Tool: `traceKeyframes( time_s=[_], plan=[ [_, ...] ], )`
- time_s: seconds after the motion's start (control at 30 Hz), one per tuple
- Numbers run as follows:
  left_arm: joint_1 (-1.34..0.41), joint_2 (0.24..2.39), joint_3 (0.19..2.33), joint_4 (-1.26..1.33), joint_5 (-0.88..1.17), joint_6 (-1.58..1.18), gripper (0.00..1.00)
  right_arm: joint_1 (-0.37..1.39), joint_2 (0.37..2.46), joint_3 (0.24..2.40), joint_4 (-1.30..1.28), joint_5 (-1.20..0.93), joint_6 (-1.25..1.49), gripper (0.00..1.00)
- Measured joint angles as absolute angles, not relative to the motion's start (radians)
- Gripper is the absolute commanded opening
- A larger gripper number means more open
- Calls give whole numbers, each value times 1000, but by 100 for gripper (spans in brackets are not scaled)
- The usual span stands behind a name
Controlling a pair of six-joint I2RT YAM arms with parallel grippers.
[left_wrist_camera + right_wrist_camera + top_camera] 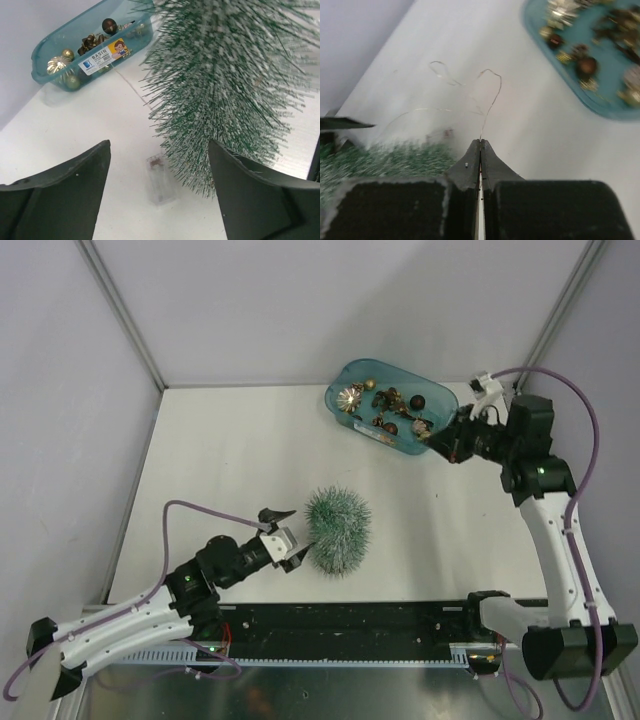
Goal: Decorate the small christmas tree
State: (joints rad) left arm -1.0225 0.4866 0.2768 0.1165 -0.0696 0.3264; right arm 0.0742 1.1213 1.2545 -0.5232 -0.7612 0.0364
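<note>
The small christmas tree (338, 531), frosted bluish-green and bristly, lies near the middle of the table. It fills the upper right of the left wrist view (225, 85) and shows blurred in the right wrist view (385, 160). My left gripper (295, 537) is open and empty just left of the tree, and its right finger touches the bristles (159, 145). My right gripper (437, 448) is beside the ornament tray. It is shut on a thin light wire (492, 95), which runs in loops towards the tree (480, 142).
A teal plastic tray (392, 442) holding several gold and brown ornaments stands at the back right, also in both wrist views (52, 75) (592, 102). A small clear plastic box (161, 181) lies on the table by the tree, with the wire (131, 85) leading from it.
</note>
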Motion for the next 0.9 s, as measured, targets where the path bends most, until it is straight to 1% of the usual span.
traceKeyframes(
  time_s=[0.03,0.1,0.2,0.37,0.47,0.6,0.8,0.9],
  plan=[
    [-1019,483,277,118,-71,324,95,58,1092,1231,-530,-704,62,0],
    [-1013,469,278,117,-73,323,98,34,1040,1172,-550,-594,107,0],
    [-1008,436,290,103,-74,321,99,12,952,1056,-636,-399,174,0],
    [-1007,343,318,56,-56,325,100,11,799,965,-810,-224,237,0],
    [-1007,299,338,26,-29,326,100,18,681,971,-884,-228,285,0],
    [-1007,303,385,-33,13,332,100,33,551,1013,-1001,-294,334,0],
    [-1007,332,487,-121,105,353,100,25,416,1021,-1237,-381,348,0],
    [-1007,350,513,-140,157,361,100,16,372,1021,-1297,-435,348,0]
  ],
)
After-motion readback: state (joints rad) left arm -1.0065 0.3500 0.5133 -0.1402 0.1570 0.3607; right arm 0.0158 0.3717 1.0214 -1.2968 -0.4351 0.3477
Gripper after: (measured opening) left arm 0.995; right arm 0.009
